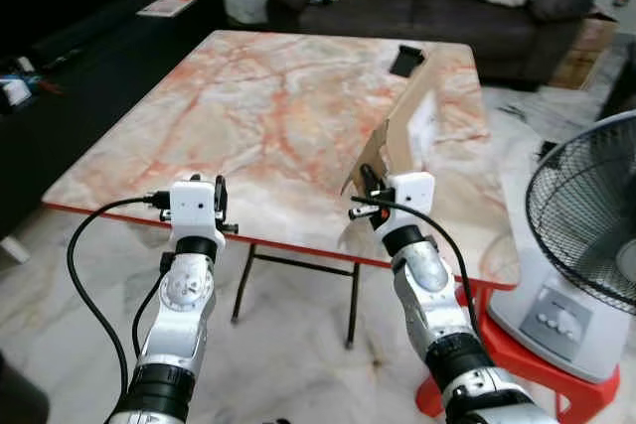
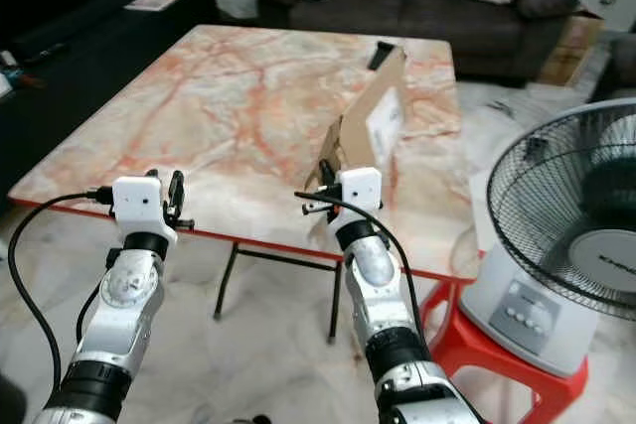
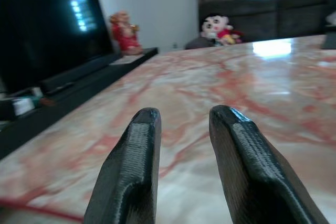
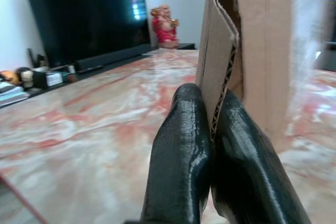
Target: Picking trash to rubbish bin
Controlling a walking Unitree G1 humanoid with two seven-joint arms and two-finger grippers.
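Marble table (image 1: 248, 116) — cardboard box (image 1: 407, 131) and dark object (image 1: 405, 60) on it.

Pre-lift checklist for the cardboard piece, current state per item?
1. Right gripper shut on flap of flattened brown cardboard box: ok.
2. Flap seated deep between the fingers: not ok, only its edge is pinched.
3. Left gripper open, holding nothing, at the near edge of the marble-patterned table: ok.
4. White pedestal fan stands close to the right arm: not ok.
5. Rubbish bin located: cannot tell.
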